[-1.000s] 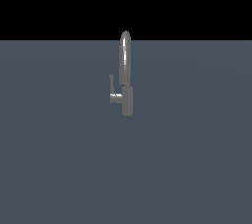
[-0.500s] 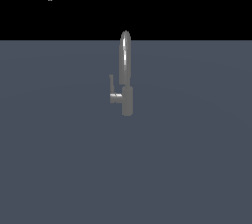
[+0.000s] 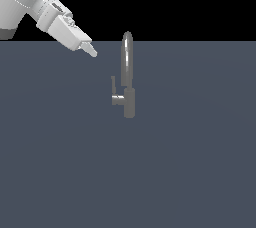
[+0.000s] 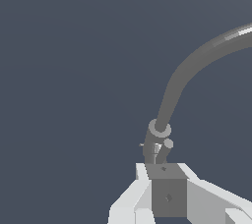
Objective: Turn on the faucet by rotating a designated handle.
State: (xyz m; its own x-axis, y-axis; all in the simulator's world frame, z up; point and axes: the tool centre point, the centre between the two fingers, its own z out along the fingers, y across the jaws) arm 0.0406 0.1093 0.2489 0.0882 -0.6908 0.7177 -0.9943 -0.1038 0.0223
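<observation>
The grey faucet (image 3: 128, 74) stands upright in the middle of the exterior view, its tall arched spout rising from a thicker base. Its handle (image 3: 116, 95) is a short stub on the base's left side in that view, with a thin stick pointing up. My white gripper (image 3: 90, 49) comes in from that view's upper left, fingers pressed together with nothing between them, and it hangs above and to the left of the handle without touching it. In the wrist view the faucet (image 4: 170, 95) curves away just beyond my gripper (image 4: 164, 171), and the handle (image 4: 166, 148) shows at the spout's foot.
A flat dark grey-blue surface (image 3: 190, 172) spreads around the faucet. My white arm (image 3: 20, 2) fills the exterior view's upper left corner.
My arm entered from the exterior view's upper left and has swung down and to the right, closer to the faucet. The faucet and handle have not moved.
</observation>
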